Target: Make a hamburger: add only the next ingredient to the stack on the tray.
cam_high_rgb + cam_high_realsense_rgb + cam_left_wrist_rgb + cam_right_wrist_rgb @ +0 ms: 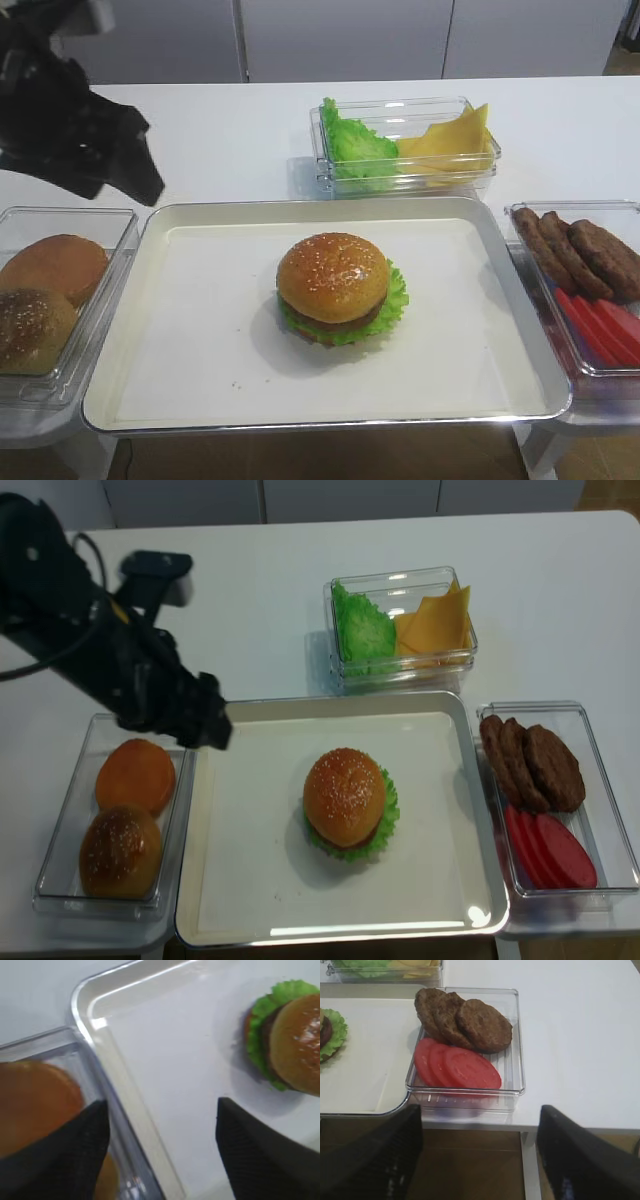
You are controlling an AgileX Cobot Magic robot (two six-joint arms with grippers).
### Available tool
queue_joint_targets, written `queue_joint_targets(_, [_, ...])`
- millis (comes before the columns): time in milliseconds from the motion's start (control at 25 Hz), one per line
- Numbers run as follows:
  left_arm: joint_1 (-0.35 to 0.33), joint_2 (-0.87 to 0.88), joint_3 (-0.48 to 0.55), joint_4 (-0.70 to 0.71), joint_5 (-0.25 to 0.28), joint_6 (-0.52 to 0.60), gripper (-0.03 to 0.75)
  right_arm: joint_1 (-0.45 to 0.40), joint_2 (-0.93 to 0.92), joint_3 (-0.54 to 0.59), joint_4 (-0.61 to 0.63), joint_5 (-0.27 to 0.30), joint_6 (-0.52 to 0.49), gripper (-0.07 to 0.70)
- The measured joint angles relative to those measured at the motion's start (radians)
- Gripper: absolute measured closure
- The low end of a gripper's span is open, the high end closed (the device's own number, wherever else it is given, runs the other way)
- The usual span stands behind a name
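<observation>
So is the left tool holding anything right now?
No: in the left wrist view the left tool stands open and empty above the tray edge, and the sesame bun top already sits on the burger.

Around the hamburger (347, 800) the tray (250, 880) floor lies bare on every side, so I can pass there with my left gripper (205, 720), jaws spread wide and holding nothing, which hangs over the tray's far left corner. To my left the bun box (70, 810) butts against the tray rim, and beyond the far rim the lettuce and cheese box (400, 630) stands in the way. On the right the patty and tomato box (560, 800) lines that rim, with my right gripper (480, 1160) low off the table's near edge.
</observation>
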Motion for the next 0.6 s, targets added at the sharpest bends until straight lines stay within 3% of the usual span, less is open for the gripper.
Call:
queue_joint_targets(240, [0.0, -0.15, 0.0, 0.245, 0.114, -0.165, 0.227, 0.0, 0.0, 0.0, 0.0, 0.0, 0.0, 0.087])
queue_joint_targets(360, [0.0, -0.237, 0.025, 0.288, 0.157, -0.201, 0.227, 0.0, 0.0, 0.0, 0.0, 0.0, 0.0, 0.087])
queue_joint_targets(600, [0.0, -0.476, 0.159, 0.297, 0.187, -0.221, 0.227, 0.0, 0.0, 0.0, 0.0, 0.0, 0.0, 0.087])
